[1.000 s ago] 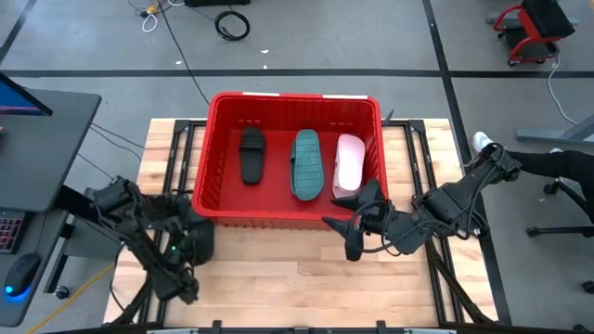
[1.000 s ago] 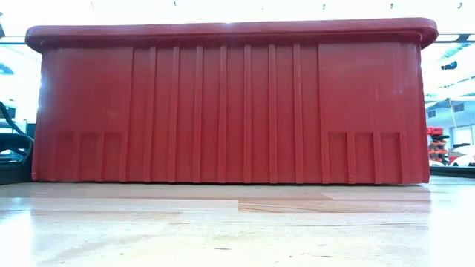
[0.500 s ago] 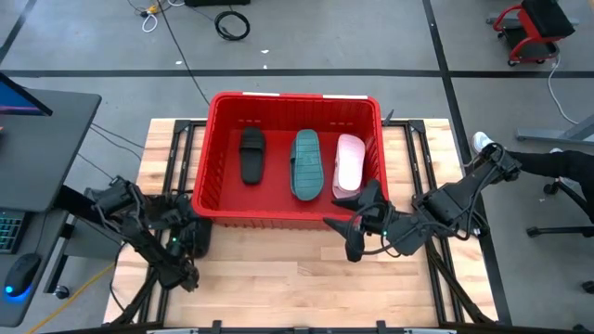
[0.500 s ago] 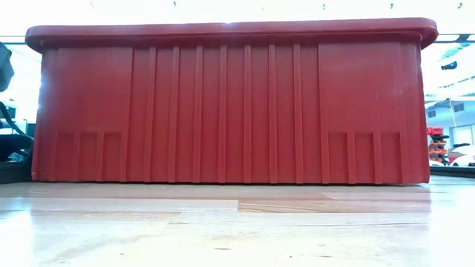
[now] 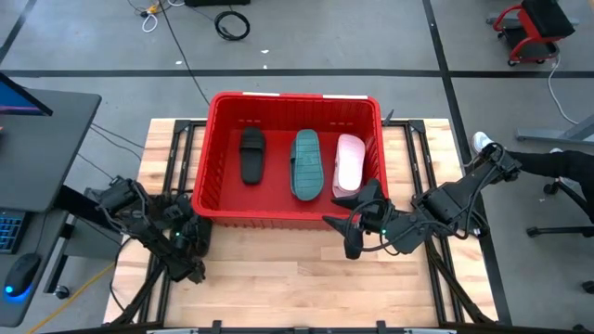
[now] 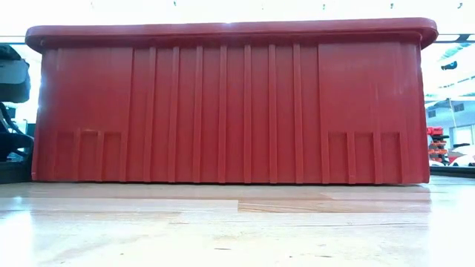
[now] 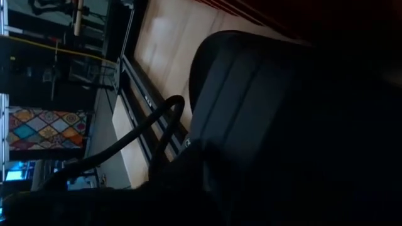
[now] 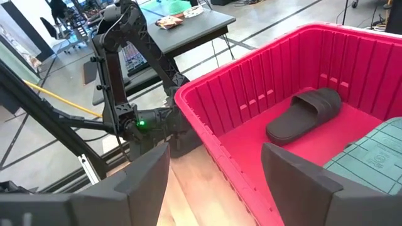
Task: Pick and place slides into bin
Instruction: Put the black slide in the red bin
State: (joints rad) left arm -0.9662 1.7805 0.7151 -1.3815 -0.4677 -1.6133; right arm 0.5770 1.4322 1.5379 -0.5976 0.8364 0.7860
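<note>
The red bin (image 5: 271, 215) stands at the table's middle, toward the far edge. A black slide (image 5: 251, 154), a teal slide (image 5: 306, 164) and a pink slide (image 5: 349, 165) lie flat on its floor. Another black slide (image 5: 199, 237) is held up off the table by the bin's near left corner, and it fills the left wrist view (image 7: 264, 107). My left gripper (image 5: 188, 245) holds it, and the meeting place is hidden. My right gripper (image 8: 220, 188) stands open over the table beside the bin's near right corner (image 5: 355, 225), with nothing between its fingers.
Bare wooden table (image 5: 288, 288) stretches in front of the bin. The bin's near wall (image 6: 230, 104) fills the low view, with a dark shape (image 6: 13, 74) raised at its left end. A desk with a mouse (image 5: 20, 272) stands left of the table.
My left arm has barely shifted and seems to be lifting the black slide at the near left corner. A dark shape has come into the low view from the left, beside the bin's wall.
</note>
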